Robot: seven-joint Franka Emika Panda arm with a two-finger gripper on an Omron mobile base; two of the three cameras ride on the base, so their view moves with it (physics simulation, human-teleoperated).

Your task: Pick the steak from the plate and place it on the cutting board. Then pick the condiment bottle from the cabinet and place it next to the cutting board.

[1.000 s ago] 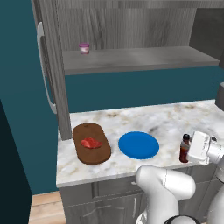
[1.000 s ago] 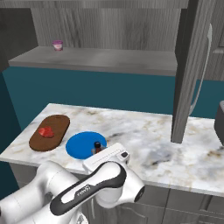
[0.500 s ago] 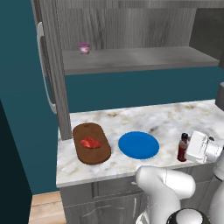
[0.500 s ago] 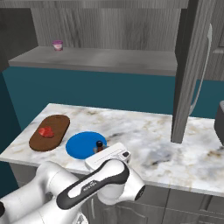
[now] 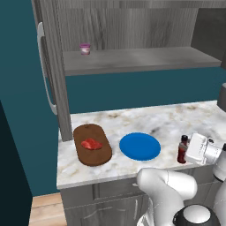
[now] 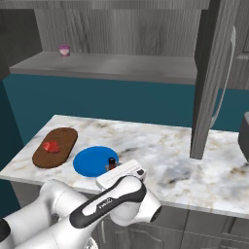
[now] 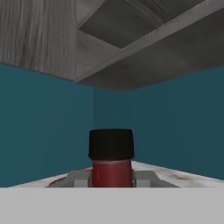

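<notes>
The steak (image 5: pixel 91 144) (image 6: pixel 51 146) lies on the dark brown cutting board (image 5: pixel 95 158) (image 6: pixel 65 136) at the counter's left. To the board's right sits the bare blue plate (image 5: pixel 140 146) (image 6: pixel 90 163). The condiment bottle (image 5: pixel 182 149) (image 6: pixel 111 162) (image 7: pixel 111 170) stands upright to the right of the plate, near the counter's front edge. My gripper (image 5: pixel 185 152) (image 7: pixel 111 178) is shut on it, one finger on each side of its red body below the black cap. Whether its base touches the counter is hidden. The cabinet (image 5: pixel 132 59) (image 6: pixel 112 65) shelf runs above.
A short pink-lidded cup (image 5: pixel 84 48) (image 6: pixel 64 50) stands at the shelf's left end. A tall grey cabinet door with a handle (image 5: pixel 53 75) (image 6: pixel 214 82) hangs open above the counter. The marble counter (image 5: pixel 167 119) (image 6: pixel 194 160) stretches to the right of the plate.
The gripper and the bottle in it have edged slightly left, toward the plate. The steak, board and plate have not moved.
</notes>
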